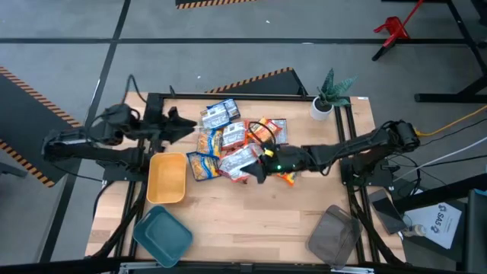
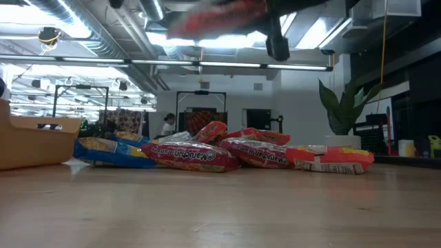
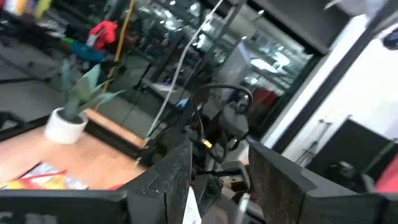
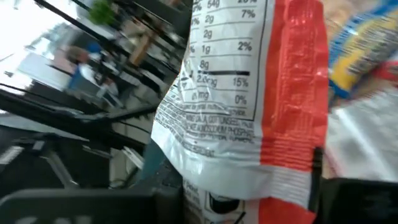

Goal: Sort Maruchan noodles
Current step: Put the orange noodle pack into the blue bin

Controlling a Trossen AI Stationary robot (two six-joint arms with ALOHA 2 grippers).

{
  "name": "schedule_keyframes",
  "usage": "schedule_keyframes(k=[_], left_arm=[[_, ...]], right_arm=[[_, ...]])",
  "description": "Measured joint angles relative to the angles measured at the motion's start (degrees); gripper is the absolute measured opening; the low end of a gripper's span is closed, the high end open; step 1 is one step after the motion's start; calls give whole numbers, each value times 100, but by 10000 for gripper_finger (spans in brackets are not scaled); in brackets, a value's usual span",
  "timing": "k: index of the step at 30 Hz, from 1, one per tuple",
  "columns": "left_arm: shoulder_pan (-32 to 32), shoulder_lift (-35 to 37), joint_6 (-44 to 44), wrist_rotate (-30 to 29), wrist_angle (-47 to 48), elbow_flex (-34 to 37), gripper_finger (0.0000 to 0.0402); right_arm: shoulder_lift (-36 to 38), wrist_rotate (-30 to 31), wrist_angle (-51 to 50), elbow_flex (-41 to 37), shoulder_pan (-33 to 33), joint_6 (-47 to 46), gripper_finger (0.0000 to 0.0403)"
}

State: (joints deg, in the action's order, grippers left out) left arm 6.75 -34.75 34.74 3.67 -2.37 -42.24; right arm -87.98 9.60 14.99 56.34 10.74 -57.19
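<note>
A pile of Maruchan noodles [image 1: 228,141], orange, blue-and-yellow and red-and-silver packets, lies on the middle of the wooden table [image 1: 251,221]; the low view shows the pile [image 2: 207,155] resting flat on the tabletop. My right gripper [image 1: 257,169] reaches in from the table's right over the pile's near right part and is shut on one orange-and-white packet [image 4: 249,93], which also shows blurred high in the low view [image 2: 220,19]. My left gripper [image 3: 214,186] is raised at the table's left edge [image 1: 179,125], open, with nothing between its fingers. My right gripper pinches the orange packet by one short end [image 4: 249,180] between its two fingers. The fingers come from the table's right, close to level. The packet sticks out ahead of them, its printed white back toward the wrist camera, lifted clear of the table and the pile.
A yellow tray [image 1: 167,179] stands left of the pile, a teal tray [image 1: 162,234] at the near left corner and a grey tray [image 1: 335,236] at the near right. A potted plant [image 1: 327,95] stands at the far right corner. Bare wood lies between the pile and the near edge.
</note>
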Motion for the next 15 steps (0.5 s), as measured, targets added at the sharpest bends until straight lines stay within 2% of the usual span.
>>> schedule_keyframes(k=[6,15], left_arm=[[-116,341,126,130,42,2,155],[-132,416,462,136,31,2,155]], right_arm=[[-391,472,372,349,467,55,102],[-1598,414,-91,2161,810,653,103]])
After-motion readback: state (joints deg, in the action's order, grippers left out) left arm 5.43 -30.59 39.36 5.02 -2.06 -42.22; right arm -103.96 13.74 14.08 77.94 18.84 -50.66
